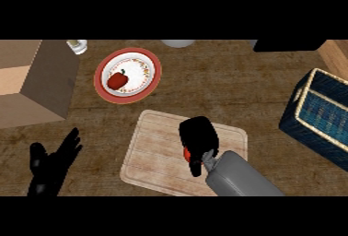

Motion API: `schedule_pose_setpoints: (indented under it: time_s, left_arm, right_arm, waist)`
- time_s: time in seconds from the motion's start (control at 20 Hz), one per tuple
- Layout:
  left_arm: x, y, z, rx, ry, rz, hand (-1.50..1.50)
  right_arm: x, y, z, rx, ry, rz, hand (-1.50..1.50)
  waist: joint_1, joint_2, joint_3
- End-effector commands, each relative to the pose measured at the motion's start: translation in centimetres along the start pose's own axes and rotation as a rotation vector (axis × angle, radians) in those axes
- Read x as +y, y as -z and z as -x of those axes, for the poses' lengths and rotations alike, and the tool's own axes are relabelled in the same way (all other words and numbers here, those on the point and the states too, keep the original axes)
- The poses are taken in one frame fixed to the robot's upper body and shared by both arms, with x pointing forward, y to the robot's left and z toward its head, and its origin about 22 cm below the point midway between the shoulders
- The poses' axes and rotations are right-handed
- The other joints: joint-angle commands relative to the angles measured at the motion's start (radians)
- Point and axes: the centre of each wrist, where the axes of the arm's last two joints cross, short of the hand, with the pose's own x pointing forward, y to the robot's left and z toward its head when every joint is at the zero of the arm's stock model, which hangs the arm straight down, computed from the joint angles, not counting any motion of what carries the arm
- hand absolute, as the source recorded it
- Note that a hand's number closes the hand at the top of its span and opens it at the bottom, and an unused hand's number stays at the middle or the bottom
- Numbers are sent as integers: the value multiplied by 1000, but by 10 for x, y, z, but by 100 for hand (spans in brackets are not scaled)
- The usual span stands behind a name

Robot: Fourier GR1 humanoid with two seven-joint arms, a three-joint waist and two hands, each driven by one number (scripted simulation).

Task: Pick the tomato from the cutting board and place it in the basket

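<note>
On the table (204, 78), the basket (319, 110) sits at the right edge, well apart from the cutting board (156, 152) near the front edge. I'd lift straight up before swinging right. My right robot hand (198, 138) arches over the board, fingers curled around the tomato (186, 154). My left robot hand (51, 163) rests open, front-left corner.

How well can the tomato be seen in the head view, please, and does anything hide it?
Head view: the right hand covers most of the tomato on the cutting board; only a red sliver shows at the hand's left edge.
</note>
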Motion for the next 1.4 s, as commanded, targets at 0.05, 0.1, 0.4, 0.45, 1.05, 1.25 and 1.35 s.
schedule_pose_setpoints:
  time_s: [0.05, 0.1, 0.4, 0.45, 1.05, 1.25, 1.35]
  left_arm:
    - [6, -9, 22, 109, -7, -27, 0]
    - [4, -8, 23, 94, -18, -20, 0]
    - [-8, -9, 28, 93, -12, 2, 0]
    - [-8, -6, 24, 87, -7, 13, 0]
    - [-1, 3, 16, 84, 4, -7, 0]
    - [-13, -7, 22, 93, 6, -20, 0]
    - [-4, -3, 9, 98, -8, -5, 0]
  right_arm:
    - [-15, 18, 56, 567, 258, 42, 150]
    - [-15, 19, 47, 631, 294, 68, 150]
    - [-84, 0, 30, 745, 527, 391, 150]
    - [-101, -6, 26, 717, 586, 470, 150]
    - [-221, -102, 41, 737, 871, 1134, 150]
    - [-234, -132, 67, 833, 796, 1160, 150]
    - [-256, -145, 73, 860, 820, 1214, 150]
  waist:
    - [-39, 3, -11]
    - [-21, 5, -12]
    - [5, 1, -11]
    - [12, 2, -11]
    - [1, 0, -12]
    - [-3, -4, -11]
    - [7, -1, -11]
